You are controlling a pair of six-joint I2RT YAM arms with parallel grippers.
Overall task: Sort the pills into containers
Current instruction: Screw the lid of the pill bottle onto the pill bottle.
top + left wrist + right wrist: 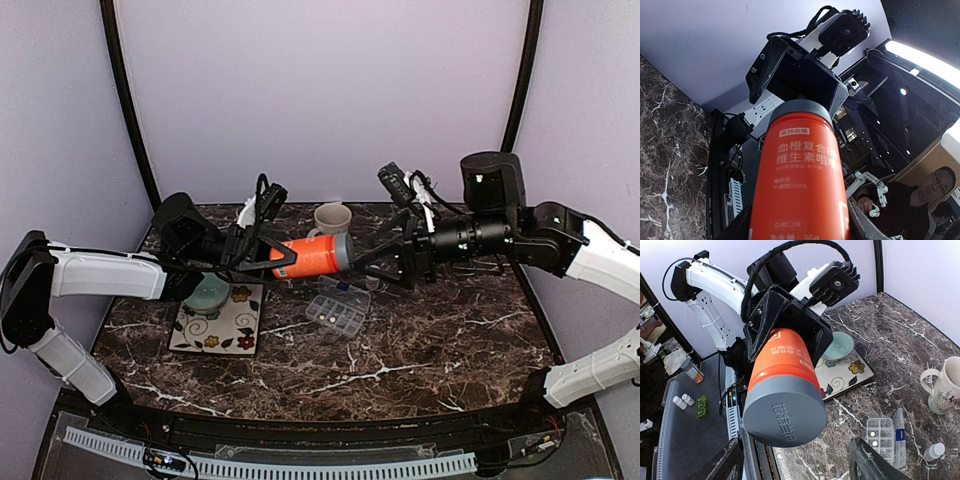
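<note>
- Currently the left gripper [284, 258] is clamped on the orange bottle [315, 257], which is held level mid-frame above the table [450, 350], grey cap [785, 415] pointing right.
- Right gripper [380, 262] faces the cap, jaws spread wide, gripping nothing.
- Organiser [336, 310] lies lid open on the table just below the bottle. Two white pills [871, 433] sit in neighbouring compartments.
- Mug [331, 217] is at the back, bowl [208, 293] at left.

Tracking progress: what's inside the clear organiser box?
Two tiny white pills in the clear flat plastic organiser box; its lid lies open, so no compartment is covered.
</note>
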